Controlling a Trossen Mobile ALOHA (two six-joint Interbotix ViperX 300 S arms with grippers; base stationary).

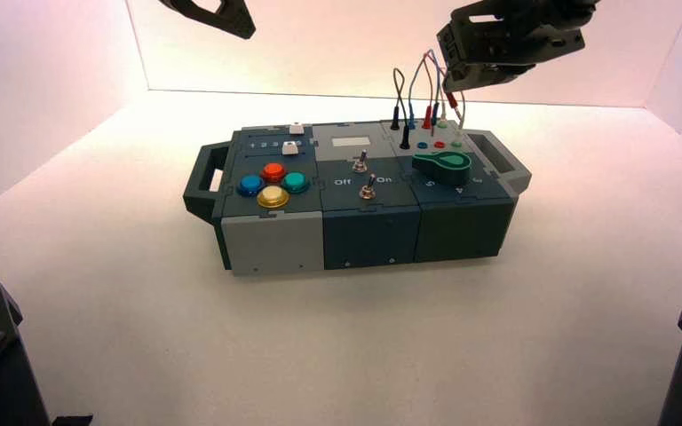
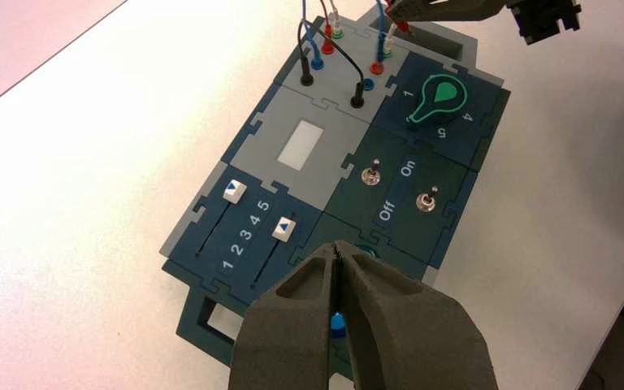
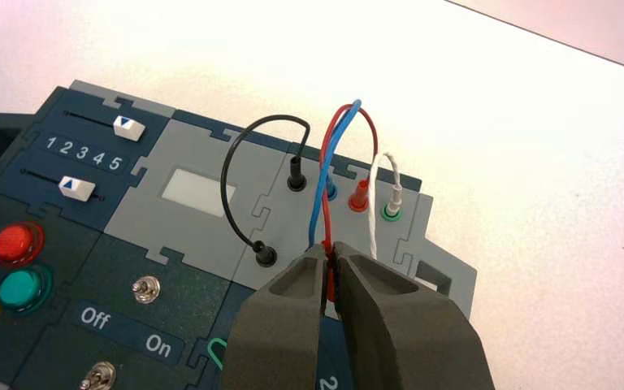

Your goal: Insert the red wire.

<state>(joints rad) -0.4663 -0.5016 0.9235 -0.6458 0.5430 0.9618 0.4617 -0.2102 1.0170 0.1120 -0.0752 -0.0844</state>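
While the right gripper (image 3: 331,252) grasps one plug of the red wire (image 3: 323,162), the other plug (image 3: 359,195) sits in a red socket.
Gripper raised above the grey socket panel (image 3: 280,215) at the box's far right corner; held plug (image 3: 331,284) clear of the panel. Wire loops up beside the blue wire (image 3: 333,154), seated plug near the far edge. White wire (image 3: 372,195) toward the right edge; black wire (image 3: 231,162) on the panel's left side. Left gripper (image 2: 335,245) idle, closed, above the box (image 1: 368,235).
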